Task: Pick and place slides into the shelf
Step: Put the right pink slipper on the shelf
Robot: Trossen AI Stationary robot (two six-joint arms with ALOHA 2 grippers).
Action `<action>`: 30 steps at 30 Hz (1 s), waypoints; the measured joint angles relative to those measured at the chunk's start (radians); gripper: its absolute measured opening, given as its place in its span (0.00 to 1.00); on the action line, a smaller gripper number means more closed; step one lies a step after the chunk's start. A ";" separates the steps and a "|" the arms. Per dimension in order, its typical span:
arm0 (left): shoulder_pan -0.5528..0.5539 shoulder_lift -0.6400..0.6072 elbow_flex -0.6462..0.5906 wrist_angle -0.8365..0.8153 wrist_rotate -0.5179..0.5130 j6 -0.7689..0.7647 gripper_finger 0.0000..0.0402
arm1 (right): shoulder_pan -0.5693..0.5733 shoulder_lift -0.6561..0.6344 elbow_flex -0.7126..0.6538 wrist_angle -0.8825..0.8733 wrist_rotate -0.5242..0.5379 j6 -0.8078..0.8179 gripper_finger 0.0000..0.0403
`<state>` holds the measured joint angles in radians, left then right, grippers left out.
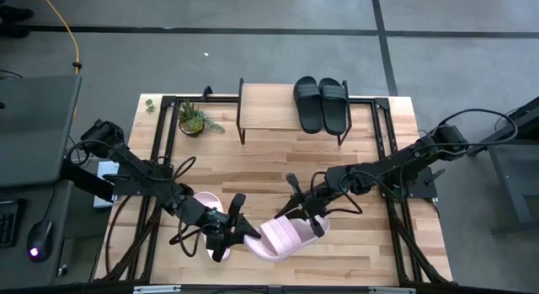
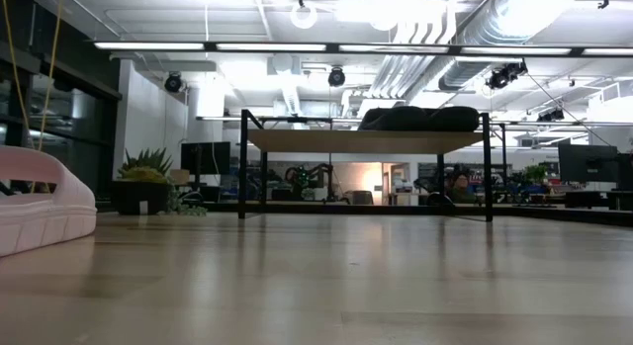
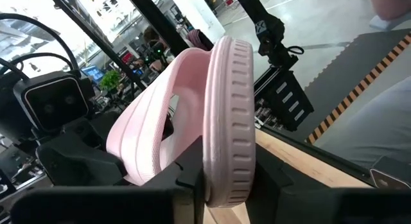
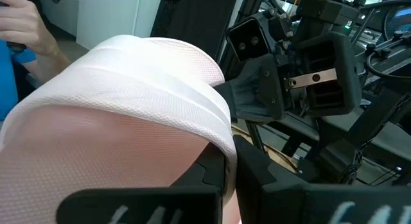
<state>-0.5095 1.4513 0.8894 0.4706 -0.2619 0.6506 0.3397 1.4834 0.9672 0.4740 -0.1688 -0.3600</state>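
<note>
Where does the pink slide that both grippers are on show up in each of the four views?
High view: pink slide at the table's near edge, between the left gripper and right gripper.
Low view: not clearly it; a pink sole at the left edge may be the other pink slide.
Left wrist view: centre, sole rim between the fingers.
Right wrist view: its strap fills the left.
Shared landmark: the shelf, holding the black slides, also appears in the low view.

Wooden bench [image 1: 278,168] with a low shelf [image 1: 265,109] at its far edge
Two black slides [image 1: 321,103] lie side by side on the shelf's right end; a potted plant [image 1: 193,119] stands left of it; a pink slide [image 1: 207,203] rests near the front.
</note>
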 joint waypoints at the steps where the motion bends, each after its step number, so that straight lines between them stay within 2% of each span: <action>1: 0.000 0.000 0.000 0.000 0.000 0.000 0.15 | 0.000 0.000 0.000 -0.001 0.000 -0.004 0.00; 6: 0.000 0.000 0.000 0.000 0.000 0.000 0.09 | 0.000 0.000 0.000 -0.009 0.004 -0.008 0.04; 14: 0.000 0.000 0.000 -0.003 0.000 -0.003 0.15 | 0.000 0.000 0.000 -0.021 0.065 0.001 0.18; 17: 0.000 0.000 0.000 -0.003 0.000 -0.003 0.14 | 0.001 0.000 0.000 -0.021 0.066 0.000 0.21; 23: 0.000 0.000 0.000 -0.003 -0.001 -0.003 0.10 | 0.000 0.000 0.000 -0.029 0.091 0.003 0.24; 30: 0.000 0.000 0.000 -0.004 -0.003 -0.007 0.14 | 0.001 -0.001 0.000 -0.068 0.140 0.003 0.24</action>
<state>-0.5098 1.4513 0.8890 0.4667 -0.2646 0.6434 0.3405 1.4822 0.9673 0.4062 -0.0284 -0.3575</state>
